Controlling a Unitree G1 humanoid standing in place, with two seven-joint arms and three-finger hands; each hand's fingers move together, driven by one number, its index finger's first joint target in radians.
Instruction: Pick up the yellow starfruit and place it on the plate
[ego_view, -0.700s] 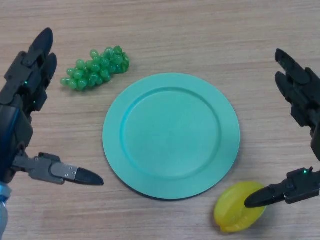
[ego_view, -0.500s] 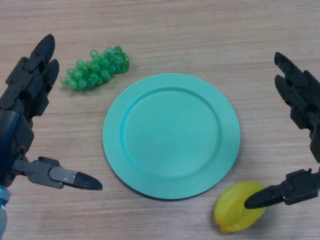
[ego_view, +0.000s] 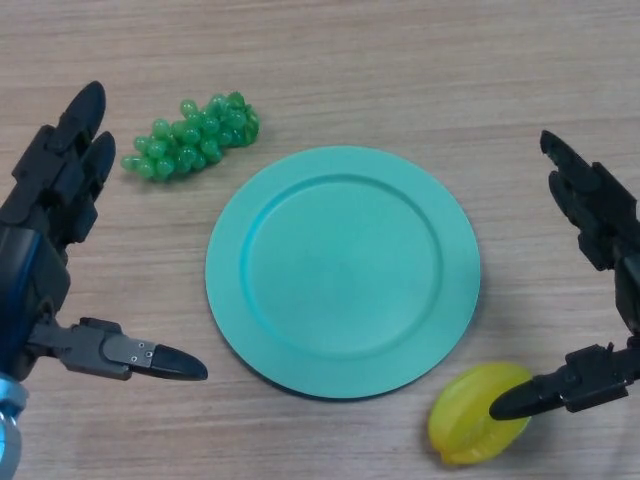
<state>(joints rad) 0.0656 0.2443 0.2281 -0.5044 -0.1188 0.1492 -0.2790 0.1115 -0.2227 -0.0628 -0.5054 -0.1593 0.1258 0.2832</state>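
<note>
A pale wooden counter (ego_view: 400, 70) carries everything. At its middle lies a round teal plate (ego_view: 342, 270), bare. The left hand (ego_view: 50, 250) hovers at the left edge, fingers straight and spread, thumb pointing at the plate. The right hand (ego_view: 600, 290) is likewise spread wide — its thumb tip lies over the yellow starfruit (ego_view: 470, 425), which rests on the counter just beside the plate's lower right rim. Green grapes (ego_view: 190, 137) sit upper left of the plate.
</note>
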